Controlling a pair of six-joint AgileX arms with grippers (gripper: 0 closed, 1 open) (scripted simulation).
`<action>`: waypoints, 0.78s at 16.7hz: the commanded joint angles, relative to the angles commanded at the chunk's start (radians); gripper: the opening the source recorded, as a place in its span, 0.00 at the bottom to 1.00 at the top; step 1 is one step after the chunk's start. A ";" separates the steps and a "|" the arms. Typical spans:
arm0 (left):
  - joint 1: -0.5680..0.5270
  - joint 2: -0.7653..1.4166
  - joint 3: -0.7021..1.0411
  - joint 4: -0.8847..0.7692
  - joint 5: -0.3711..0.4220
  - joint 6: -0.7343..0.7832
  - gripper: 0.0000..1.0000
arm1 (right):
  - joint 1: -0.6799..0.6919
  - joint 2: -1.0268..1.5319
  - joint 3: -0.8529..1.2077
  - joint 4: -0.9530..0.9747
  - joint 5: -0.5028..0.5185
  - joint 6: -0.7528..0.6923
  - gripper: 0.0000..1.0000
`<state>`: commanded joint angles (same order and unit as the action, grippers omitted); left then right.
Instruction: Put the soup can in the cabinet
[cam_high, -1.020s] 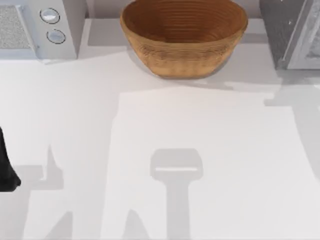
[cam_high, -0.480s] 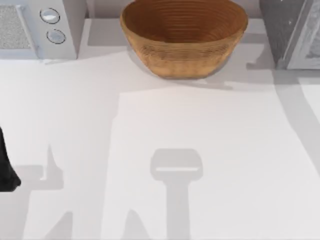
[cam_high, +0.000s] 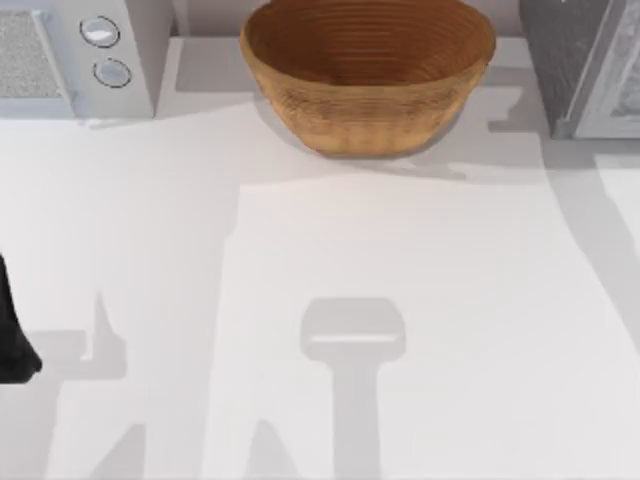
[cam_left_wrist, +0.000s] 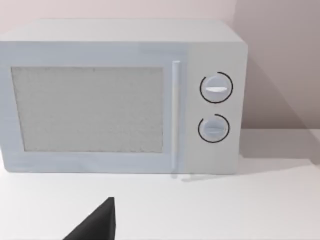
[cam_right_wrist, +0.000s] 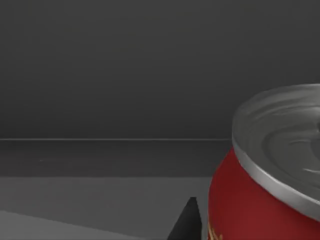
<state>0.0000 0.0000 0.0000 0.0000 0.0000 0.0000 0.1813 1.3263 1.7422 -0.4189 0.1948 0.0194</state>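
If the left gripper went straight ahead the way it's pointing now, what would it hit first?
Most likely the microwave. In the left wrist view its door faces the camera squarely, with bare white table between it and the left gripper's dark fingertip. How far off it stands is unclear.

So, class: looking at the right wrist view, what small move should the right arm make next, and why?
Probably ease the soup can down onto the dark grey floor: the right claw sits beside it, with dark walls behind, seemingly within the cabinet. The left arm is parked at the table's left.
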 joint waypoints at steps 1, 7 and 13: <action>0.000 0.000 0.000 0.000 0.000 0.000 1.00 | 0.000 0.000 0.001 0.000 0.000 0.000 0.00; 0.000 0.000 0.000 0.000 0.000 0.000 1.00 | -0.016 0.112 0.185 -0.028 -0.005 0.001 0.00; 0.000 0.000 0.000 0.000 0.000 0.000 1.00 | -0.042 0.368 0.511 -0.121 -0.024 0.002 0.00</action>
<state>0.0000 0.0000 0.0000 0.0000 0.0000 0.0000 0.1396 1.6942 2.2528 -0.5397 0.1708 0.0215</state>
